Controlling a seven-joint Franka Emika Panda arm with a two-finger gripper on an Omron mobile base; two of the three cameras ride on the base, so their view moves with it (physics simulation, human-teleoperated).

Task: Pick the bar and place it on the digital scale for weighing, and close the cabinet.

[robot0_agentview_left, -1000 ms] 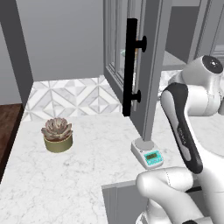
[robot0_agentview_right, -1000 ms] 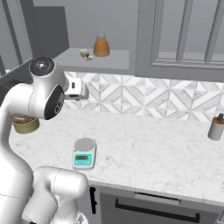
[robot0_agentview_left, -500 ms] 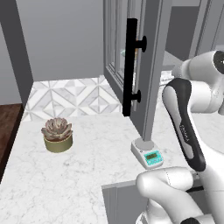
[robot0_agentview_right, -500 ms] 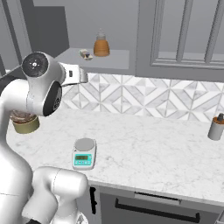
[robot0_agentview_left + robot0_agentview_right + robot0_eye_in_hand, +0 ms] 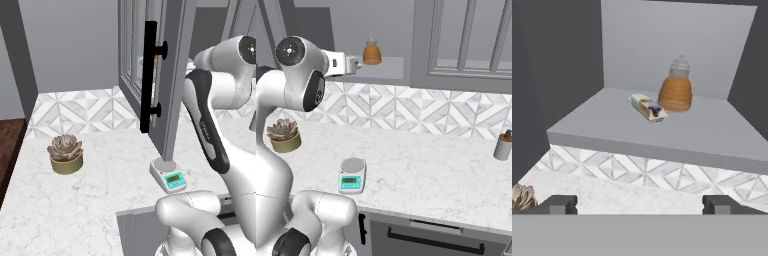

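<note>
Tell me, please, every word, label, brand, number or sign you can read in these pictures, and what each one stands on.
No text can be read here.
Digital scale: the teal-framed display shows marks too small and blurred to read.
Bar: the wrapper has dark patches, no legible print.
Robot arm: faint marking along the dark link, too blurred to read.
Orange-brown bottle: no label visible.

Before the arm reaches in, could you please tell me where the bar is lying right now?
In the hand view, the bar lies flat on the open cabinet's shelf, just left of the orange-brown bottle and ahead of the open gripper.
</note>
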